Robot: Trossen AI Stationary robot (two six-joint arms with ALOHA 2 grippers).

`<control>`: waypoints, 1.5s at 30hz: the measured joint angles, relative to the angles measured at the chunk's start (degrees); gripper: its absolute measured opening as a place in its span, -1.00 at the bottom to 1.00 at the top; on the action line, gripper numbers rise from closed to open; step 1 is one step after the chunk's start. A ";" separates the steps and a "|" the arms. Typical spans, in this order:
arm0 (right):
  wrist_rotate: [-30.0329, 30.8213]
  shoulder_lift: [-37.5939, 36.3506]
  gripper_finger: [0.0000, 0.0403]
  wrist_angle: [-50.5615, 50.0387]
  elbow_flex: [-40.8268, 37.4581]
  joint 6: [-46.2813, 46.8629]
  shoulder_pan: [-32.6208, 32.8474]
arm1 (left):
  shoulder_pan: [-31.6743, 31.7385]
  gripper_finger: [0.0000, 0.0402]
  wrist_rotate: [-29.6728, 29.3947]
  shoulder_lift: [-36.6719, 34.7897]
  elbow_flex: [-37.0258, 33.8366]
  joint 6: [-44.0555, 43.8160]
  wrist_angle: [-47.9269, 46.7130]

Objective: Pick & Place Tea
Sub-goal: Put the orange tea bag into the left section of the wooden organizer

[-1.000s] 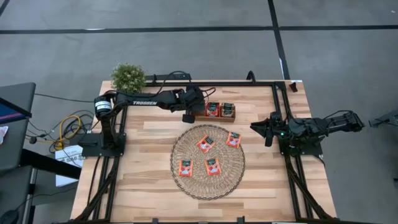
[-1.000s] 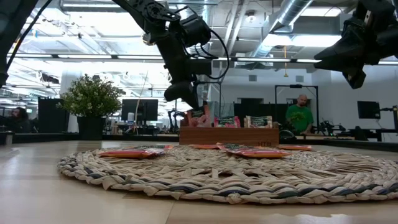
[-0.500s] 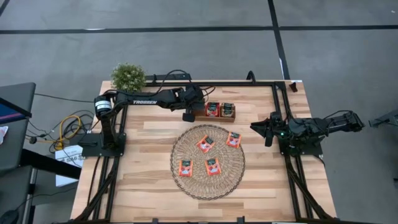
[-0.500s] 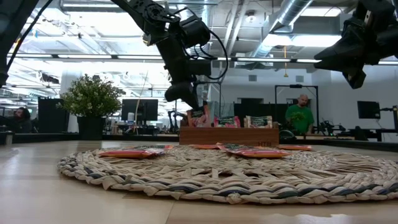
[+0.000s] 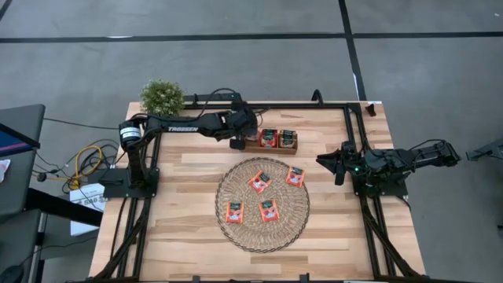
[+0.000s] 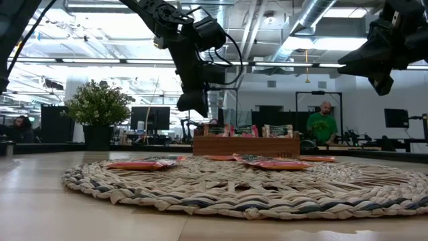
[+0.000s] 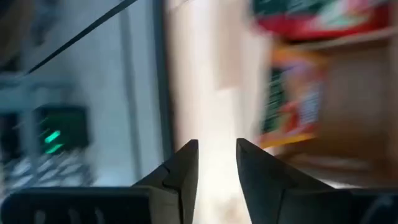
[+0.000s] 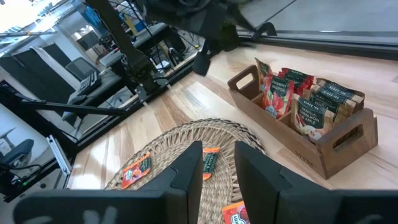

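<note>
Left claw (image 5: 236,144) probably beside tea (image 5: 269,137)

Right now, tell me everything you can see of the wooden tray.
The wooden tray is a small brown box with cut-out handles at both ends, seemingly split into compartments. It stands flat on the table's far side, just beyond the straw mat. Red tea sachets stand upright inside. The left hand hovers beside its left end, not touching.

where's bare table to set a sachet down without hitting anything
Bare wood lies between the woven mat and the left arm's base, and along the near edge below the mat. It is crowded at the wooden tray, where the left gripper hangs, fingers slightly parted.
</note>
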 joint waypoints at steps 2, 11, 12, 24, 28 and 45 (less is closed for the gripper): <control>0.00 0.00 -0.58 -0.01 0.00 0.00 -0.02 | -0.31 -0.47 -4.82 -0.30 0.00 -0.18 0.08; 0.00 -0.01 -0.58 0.00 0.00 0.05 0.00 | -7.77 -0.46 -3.84 -8.58 0.00 -13.86 -20.33; 0.00 0.00 -0.58 0.00 0.00 0.27 -0.02 | -9.05 -0.46 -0.82 -10.06 0.00 -17.23 -23.12; 0.00 -0.02 -0.58 0.00 0.00 0.48 -0.02 | -19.32 -0.46 32.16 -11.76 -1.50 -36.52 -25.57; 0.00 -0.01 -0.58 0.00 0.00 0.45 0.00 | -22.32 -0.46 32.44 -6.85 -2.03 -33.87 -25.00; -0.03 -0.02 -0.58 -0.02 0.00 -0.90 0.00 | -31.53 -0.47 28.11 -0.71 -1.95 -37.74 -18.02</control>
